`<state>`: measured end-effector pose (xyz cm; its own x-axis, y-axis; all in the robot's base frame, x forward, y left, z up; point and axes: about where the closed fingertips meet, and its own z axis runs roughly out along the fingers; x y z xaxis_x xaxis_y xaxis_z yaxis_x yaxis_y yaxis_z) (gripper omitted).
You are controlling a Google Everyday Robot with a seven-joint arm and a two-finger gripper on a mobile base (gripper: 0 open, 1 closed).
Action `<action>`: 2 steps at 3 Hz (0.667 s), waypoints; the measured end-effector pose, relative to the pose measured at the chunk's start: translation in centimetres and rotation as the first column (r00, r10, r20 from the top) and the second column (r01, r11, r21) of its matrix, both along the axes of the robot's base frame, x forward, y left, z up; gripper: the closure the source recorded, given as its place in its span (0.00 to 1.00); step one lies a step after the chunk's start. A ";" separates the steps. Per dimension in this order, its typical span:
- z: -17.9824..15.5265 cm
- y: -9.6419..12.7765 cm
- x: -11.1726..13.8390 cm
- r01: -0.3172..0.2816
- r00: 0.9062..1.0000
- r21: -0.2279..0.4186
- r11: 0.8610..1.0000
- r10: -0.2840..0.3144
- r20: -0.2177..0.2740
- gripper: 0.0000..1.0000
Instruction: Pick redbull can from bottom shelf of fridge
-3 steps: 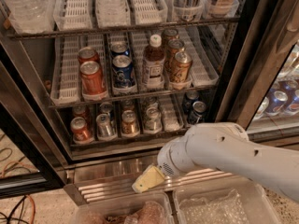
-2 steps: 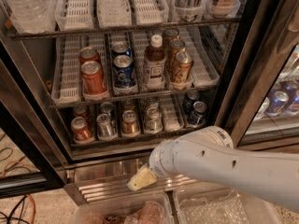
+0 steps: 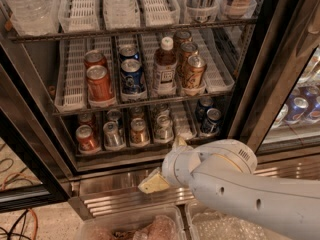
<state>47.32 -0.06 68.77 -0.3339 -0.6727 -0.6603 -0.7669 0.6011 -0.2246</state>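
Observation:
The fridge (image 3: 257, 91) stands open, with a black frame and a ribbed steel base panel (image 3: 112, 196). Its bottom shelf (image 3: 125, 152) holds small cans in lanes: red, silver, gold, silver, dark blue. Silver-grey redbull cans stand in two lanes, one (image 3: 113, 133) second from the left and one (image 3: 163, 127) right of the gold can (image 3: 139, 130). My gripper (image 3: 166, 162) is in front of the base panel, just below the shelf edge. It is open and empty. One cream fingertip (image 3: 179, 141) points up at the shelf edge below the empty lane right of the right silver can; the other (image 3: 152, 183) points down-left.
The rack above holds bigger cans and a brown bottle (image 3: 164, 71). The open glass door (image 3: 22, 149) stands at the left. A second cooler with blue cans (image 3: 297, 109) is at the right. Clear bins (image 3: 130, 226) sit below. Cables (image 3: 20, 219) lie on the floor.
My arm has swung left and closer to the fridge. The gripper has risen toward the bottom shelf edge, and its upper fingertip now shows.

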 end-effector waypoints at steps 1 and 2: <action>0.2 -0.1 0.4 0.008 1.000 0.009 1.000 -0.008 0.006 0.00; 1.1 -1.8 0.8 0.095 0.995 0.111 0.989 -0.098 0.025 0.00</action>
